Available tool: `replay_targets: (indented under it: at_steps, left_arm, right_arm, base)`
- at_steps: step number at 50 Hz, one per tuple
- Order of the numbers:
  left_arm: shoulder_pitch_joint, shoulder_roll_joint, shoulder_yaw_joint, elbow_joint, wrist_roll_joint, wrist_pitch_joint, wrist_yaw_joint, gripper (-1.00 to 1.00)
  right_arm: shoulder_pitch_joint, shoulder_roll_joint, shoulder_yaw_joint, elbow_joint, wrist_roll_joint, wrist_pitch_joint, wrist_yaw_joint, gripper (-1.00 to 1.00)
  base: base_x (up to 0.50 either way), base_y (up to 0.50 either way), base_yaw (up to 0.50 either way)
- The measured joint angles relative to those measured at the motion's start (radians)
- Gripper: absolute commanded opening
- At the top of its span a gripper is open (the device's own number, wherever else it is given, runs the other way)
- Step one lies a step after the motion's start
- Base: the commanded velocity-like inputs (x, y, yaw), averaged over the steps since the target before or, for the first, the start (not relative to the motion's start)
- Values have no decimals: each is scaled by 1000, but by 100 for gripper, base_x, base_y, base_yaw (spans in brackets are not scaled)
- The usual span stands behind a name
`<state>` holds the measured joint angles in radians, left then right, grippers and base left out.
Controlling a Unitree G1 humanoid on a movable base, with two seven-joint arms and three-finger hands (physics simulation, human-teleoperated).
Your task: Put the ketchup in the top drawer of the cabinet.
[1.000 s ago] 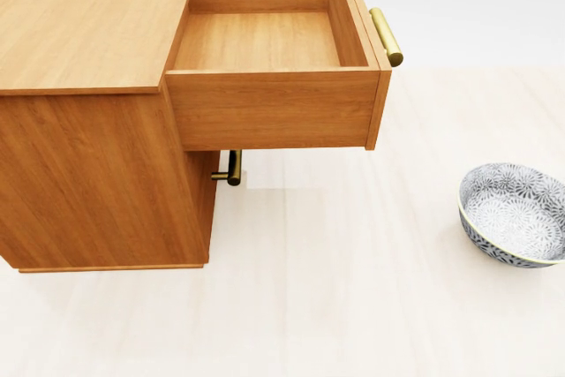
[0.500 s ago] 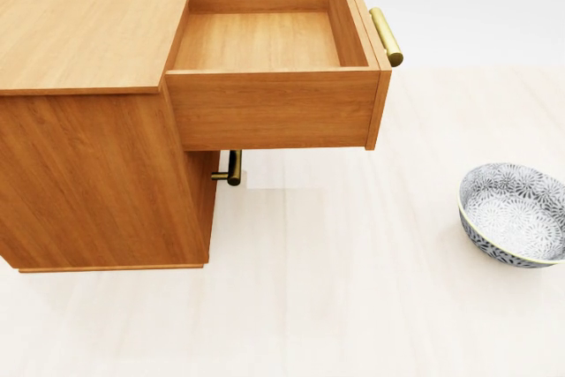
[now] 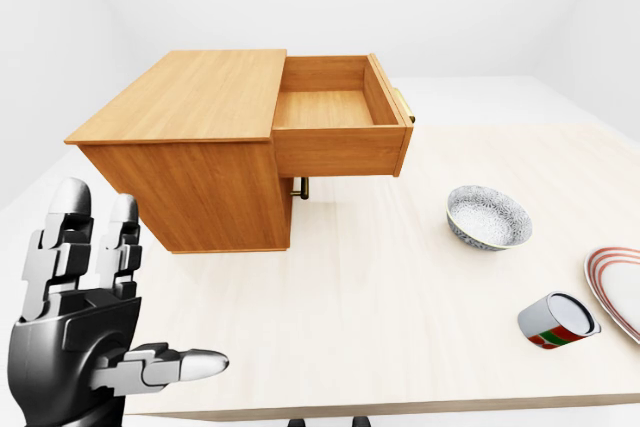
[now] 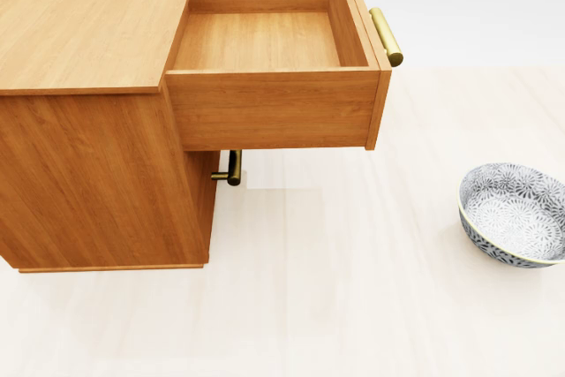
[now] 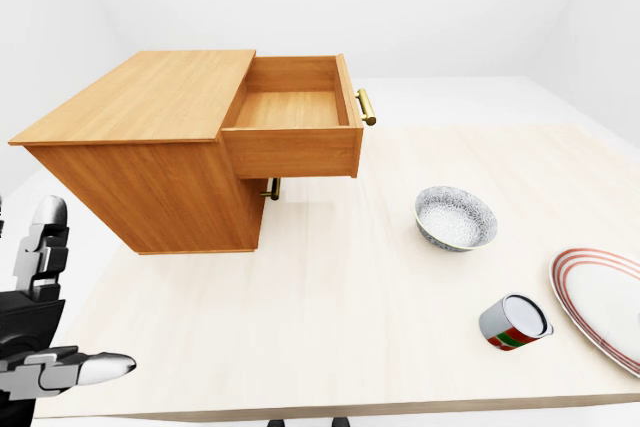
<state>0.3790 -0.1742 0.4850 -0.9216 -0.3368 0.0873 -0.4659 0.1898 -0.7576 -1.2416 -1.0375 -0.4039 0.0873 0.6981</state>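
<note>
The wooden cabinet (image 3: 190,162) stands on the pale table at the left of the eye views. Its top drawer (image 3: 325,107) is pulled out to the right and shows empty; its brass handle (image 4: 386,35) is on the right face. My left hand (image 3: 140,287) is raised at the bottom left of the left-eye view, fingers spread open and empty, well below the cabinet. A small container with a red, white and green label (image 3: 558,320) lies on its side at the lower right; I cannot tell if it is the ketchup. My right hand is not in view.
A patterned grey bowl (image 3: 488,217) sits right of the cabinet. A white plate with red rings (image 3: 622,287) lies at the right edge. A lower brass handle (image 4: 231,168) sticks out under the open drawer. The table's near edge (image 3: 400,409) runs along the bottom.
</note>
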Motion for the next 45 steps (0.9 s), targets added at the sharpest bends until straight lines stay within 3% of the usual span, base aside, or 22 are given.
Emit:
replay_targets:
  at_steps: [14, 21, 34, 45]
  left_arm:
    - [1, 2, -5, 4, 5, 0, 4, 100]
    - [1, 2, -8, 6, 8, 0, 5, 100]
    - [8, -1, -23, 8, 20, 0, 5, 100]
    - [12, -1, -36, 12, 30, 0, 6, 100]
  right_arm:
    - [-29, 147, 76, 17, -157, 0, 0, 100]
    - [-41, 262, 109, 45, -204, 0, 0, 100]
    - [-17, 439, 165, 139, -221, 0, 0, 100]
    - [16, 521, 204, 228, -225, 0, 0, 100]
  base:
    - [0, 0, 0]
    - [0, 0, 0]
    - [0, 0, 0]
    - [0, 0, 0]
